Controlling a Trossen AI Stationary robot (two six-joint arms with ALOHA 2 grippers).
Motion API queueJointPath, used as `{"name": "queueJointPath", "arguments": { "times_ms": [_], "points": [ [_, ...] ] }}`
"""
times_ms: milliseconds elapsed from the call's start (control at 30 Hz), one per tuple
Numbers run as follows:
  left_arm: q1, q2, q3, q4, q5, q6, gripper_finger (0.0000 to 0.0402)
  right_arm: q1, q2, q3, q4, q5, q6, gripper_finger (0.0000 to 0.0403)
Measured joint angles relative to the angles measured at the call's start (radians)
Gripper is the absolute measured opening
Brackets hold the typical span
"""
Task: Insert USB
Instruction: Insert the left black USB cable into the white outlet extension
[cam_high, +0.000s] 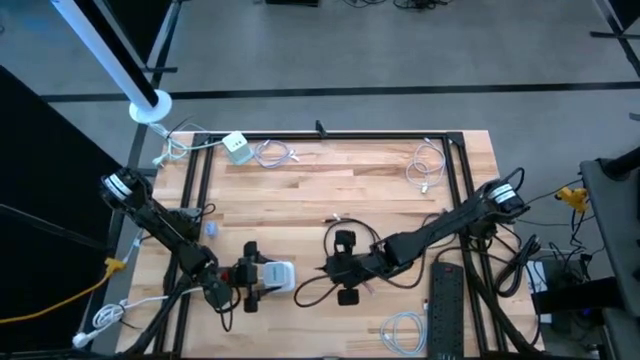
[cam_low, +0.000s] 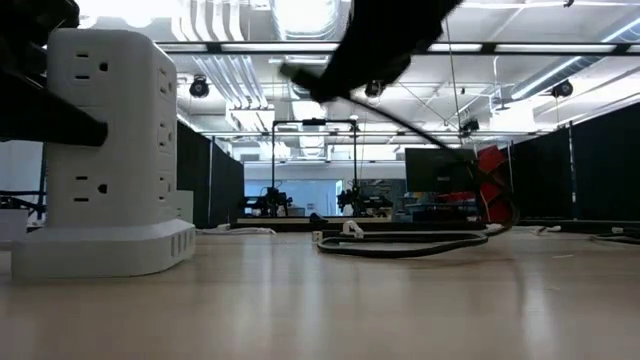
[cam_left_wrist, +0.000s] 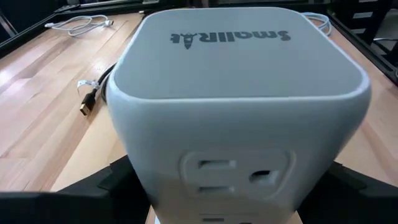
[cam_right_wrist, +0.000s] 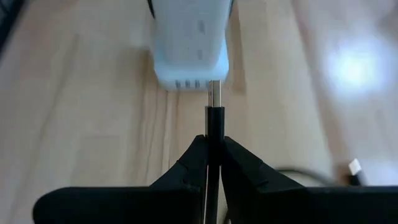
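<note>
High view: the left gripper (cam_high: 243, 277) sits near the front edge of the desk (cam_high: 330, 185), left of the middle, with its fingers spread wide around a white power tower (cam_high: 274, 277) that stands upright between them. The left wrist view shows the tower's top and one outlet face up close, a dark finger (cam_left_wrist: 93, 186) on each side of it, though whether they press the walls I cannot tell. The right gripper (cam_high: 343, 268) is just to the right of the tower, also near the front edge, its fingers pressed together on a black USB plug (cam_right_wrist: 214, 112). In the right wrist view the plug's metal tip points at the row of small ports along the tower's base and is still some way off, not yet in. The plug's black cable (cam_high: 310, 290) loops over the desk in front of the right gripper. Coiled white cables (cam_high: 427, 165) lie near the back right corner.
</note>
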Motion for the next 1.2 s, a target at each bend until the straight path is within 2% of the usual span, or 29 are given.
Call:
{"name": "queueJointPath", "arguments": {
  "times_ms": [133, 233, 333, 467, 600, 733, 867, 1200],
  "points": [
    [-0.013, 0.000, -0.004, 0.031, 0.003, 0.011, 0.0295, 0.007, 0.076, -0.002, -0.002, -0.014, 0.090, 0.0019],
    [-0.029, 0.000, -0.005, 0.063, 0.032, 0.032, 0.0295, 0.008, 0.115, -0.002, -0.001, -0.076, 0.154, 0.0019],
    [-0.053, 0.000, -0.006, 0.077, 0.051, 0.031, 0.0295, 0.010, 0.132, -0.002, -0.002, -0.150, 0.203, 0.0019],
    [-0.073, 0.000, -0.024, 0.116, 0.062, 0.026, 0.0295, 0.020, 0.132, -0.001, 0.001, -0.162, 0.220, 0.0019],
    [-0.076, 0.002, -0.050, 0.196, 0.079, 0.044, 0.0295, 0.022, 0.132, -0.001, 0.004, -0.159, 0.193, 0.0019],
    [-0.079, 0.003, -0.070, 0.307, 0.131, 0.119, 0.0295, 0.029, 0.140, -0.001, 0.047, -0.153, 0.059, 0.0019],
    [-0.078, 0.000, -0.072, 0.362, 0.110, 0.180, 0.0295, 0.043, 0.149, -0.001, 0.093, -0.155, -0.046, 0.0019],
    [-0.076, -0.003, -0.073, 0.399, 0.085, 0.222, 0.0295, 0.040, 0.162, -0.001, 0.182, -0.158, -0.086, 0.0019]
  ]
}}
